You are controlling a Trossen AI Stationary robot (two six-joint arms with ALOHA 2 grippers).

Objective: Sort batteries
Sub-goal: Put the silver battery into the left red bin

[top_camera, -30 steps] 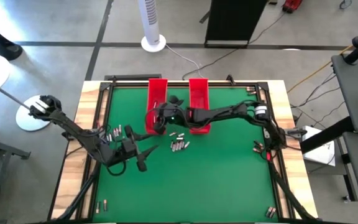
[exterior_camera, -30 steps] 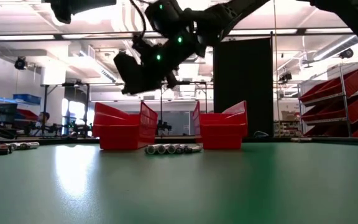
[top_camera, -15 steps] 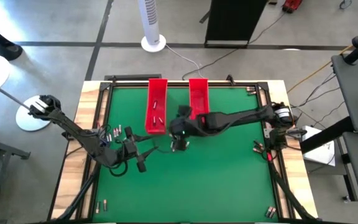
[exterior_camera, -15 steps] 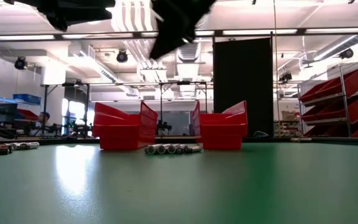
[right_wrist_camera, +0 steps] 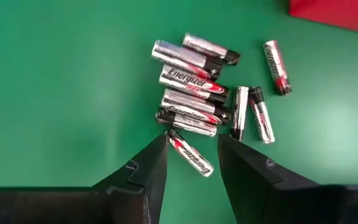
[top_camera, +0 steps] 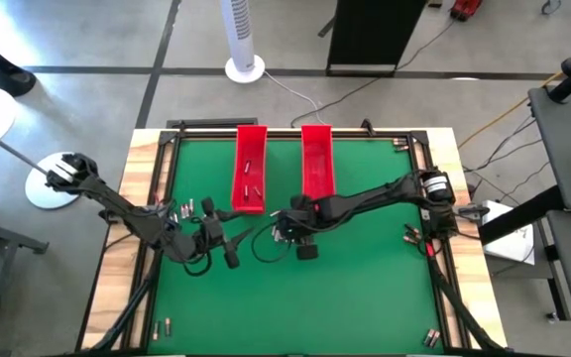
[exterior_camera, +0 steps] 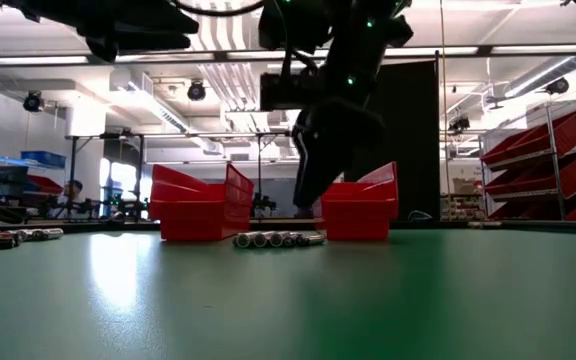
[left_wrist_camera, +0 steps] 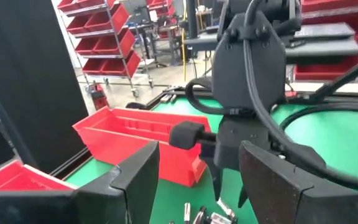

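Observation:
A heap of batteries (right_wrist_camera: 194,93) lies on the green mat mid-table, seen in the low view as a short row (exterior_camera: 278,239). My right gripper (right_wrist_camera: 191,149) hangs open just above the heap, fingers pointing down; one battery (right_wrist_camera: 190,155) lies between the fingertips. In the high view this gripper (top_camera: 285,230) covers most of the heap. My left gripper (top_camera: 228,245) hovers open to the left of the heap, with nothing between its fingers (left_wrist_camera: 145,171). It faces the right gripper (left_wrist_camera: 229,186). Three batteries (top_camera: 250,188) lie in the left red tray (top_camera: 251,139).
A second red tray (top_camera: 316,164) stands beside the first at the far edge. Loose batteries lie by the left edge (top_camera: 181,210), by the right edge (top_camera: 411,235) and in both near corners (top_camera: 162,324) (top_camera: 432,337). A raised frame borders the mat.
My right gripper has left the space over the left red tray. It has gone toward the near edge and a little right, then down over the heap of batteries. My left gripper has shifted slightly toward the heap.

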